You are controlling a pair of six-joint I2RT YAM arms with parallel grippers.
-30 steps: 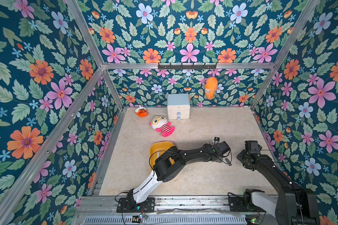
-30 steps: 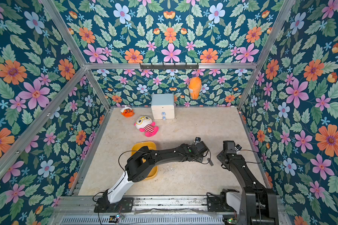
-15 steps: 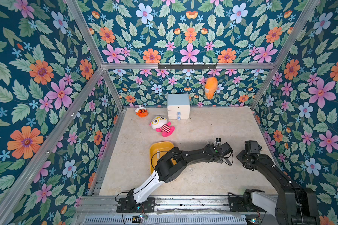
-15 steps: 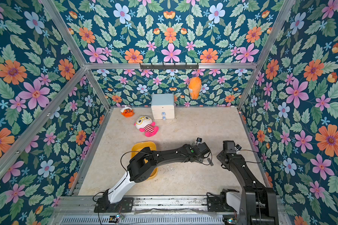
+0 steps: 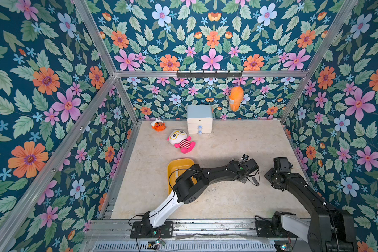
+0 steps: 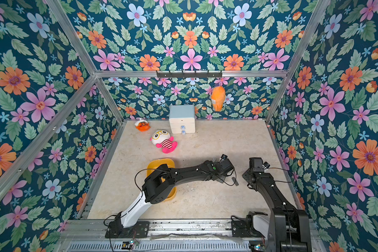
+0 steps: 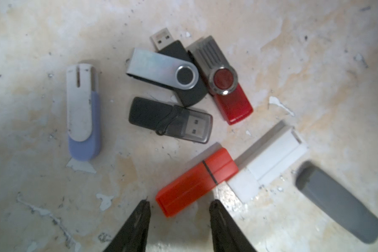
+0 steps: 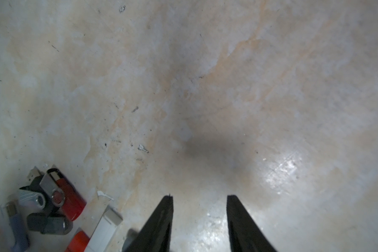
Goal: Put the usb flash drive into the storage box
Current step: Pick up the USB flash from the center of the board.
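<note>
Floral-papered walls ring the scuffed beige marbled bench, where small sticks lie clustered under the left arm. Closest to the action, an orange-red capped plastic flash drive lies flat, one end between the parted black tips of the left tool, which stands open with nothing held. Its capped end appears to touch a white rectangular plastic drive. Just beside are a black drive with a smoky clear cap, a black swivel drive with a silver metal clip, a red swivel drive with a ribbed grey cover, a white-and-lilac swivel drive and a plain grey oblong stick. None is in the shallow yellow plastic storage box, at nine o'clock of the cluster and partly covered by the left arm's elbow. At three o'clock the right tool hangs open and empty above the bench.

The likely hazards: tips set at the drive's very end, askew to its length, may squeeze it out or spin it. A closing sweep could shove the white neighbour. The elbow over the box narrows the drop zone.

Tally: seven drives, one box, two tools. Beyond, one striped-shirt plush doll at twelve o'clock of the box, one white two-drawer chest, one orange tiger toy, one orange plush hung on the back wall.
</note>
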